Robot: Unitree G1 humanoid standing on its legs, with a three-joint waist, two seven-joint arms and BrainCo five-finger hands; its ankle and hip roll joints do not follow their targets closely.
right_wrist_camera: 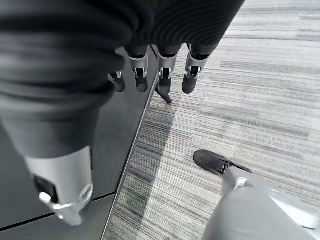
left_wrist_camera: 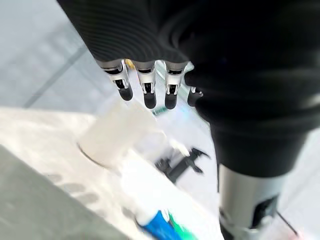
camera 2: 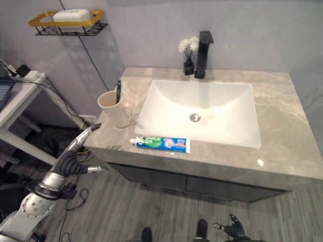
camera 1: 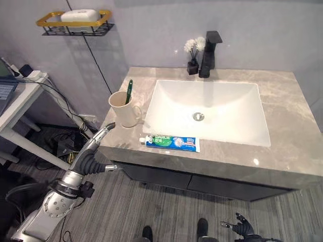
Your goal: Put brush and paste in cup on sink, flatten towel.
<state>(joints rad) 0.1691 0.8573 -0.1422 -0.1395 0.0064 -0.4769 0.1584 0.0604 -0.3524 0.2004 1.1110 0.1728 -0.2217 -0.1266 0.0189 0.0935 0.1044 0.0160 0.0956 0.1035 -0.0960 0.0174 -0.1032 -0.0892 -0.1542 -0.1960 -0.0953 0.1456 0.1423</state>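
Note:
A cream cup (camera 1: 123, 107) stands on the grey counter (camera 1: 282, 111) left of the basin, with a green toothbrush (camera 1: 129, 91) upright in it. A blue and green toothpaste tube (camera 1: 171, 142) lies flat along the counter's front edge, right of the cup. My left hand (camera 1: 96, 143) hovers at the counter's front left corner, fingers straight and holding nothing, pointing toward the cup (left_wrist_camera: 112, 135) and tube (left_wrist_camera: 160, 225). My right hand (camera 1: 241, 227) hangs low near the floor in front of the cabinet, its fingers (right_wrist_camera: 162, 75) relaxed and empty.
A white sink basin (camera 1: 176, 101) fills the counter's middle, with a black faucet (camera 1: 209, 53) and a small flower vase (camera 1: 193, 58) behind it. A wall shelf (camera 1: 75, 22) with soap hangs at upper left. A white table (camera 1: 20, 101) stands left.

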